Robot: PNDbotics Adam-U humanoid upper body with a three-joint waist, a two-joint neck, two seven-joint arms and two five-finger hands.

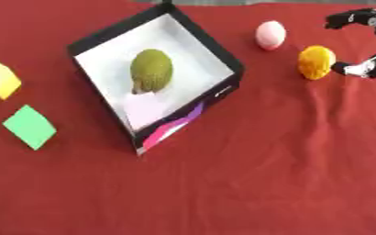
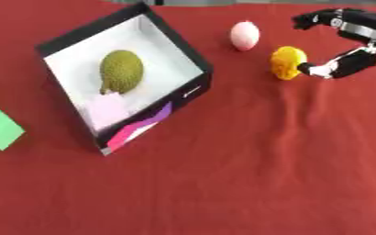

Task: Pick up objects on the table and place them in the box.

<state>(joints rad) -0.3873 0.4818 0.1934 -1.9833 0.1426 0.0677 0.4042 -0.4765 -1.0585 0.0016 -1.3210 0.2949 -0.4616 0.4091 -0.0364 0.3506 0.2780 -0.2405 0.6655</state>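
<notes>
Right hand [image 2: 348, 39], fingers spread wide, thumb tip in front of the orange ball [image 2: 288, 62].

R hand [image 1: 366, 46] open by orange ball [image 1: 316, 62]; green fruit [image 1: 151, 70] in box [image 1: 223, 53].

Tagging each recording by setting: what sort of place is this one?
Probably a staged tabletop test setup, not a home or shop: a red cloth covers the table, with toy-like objects and a black box with white interior laid out, and the robot's right hand by an orange ball.
</notes>
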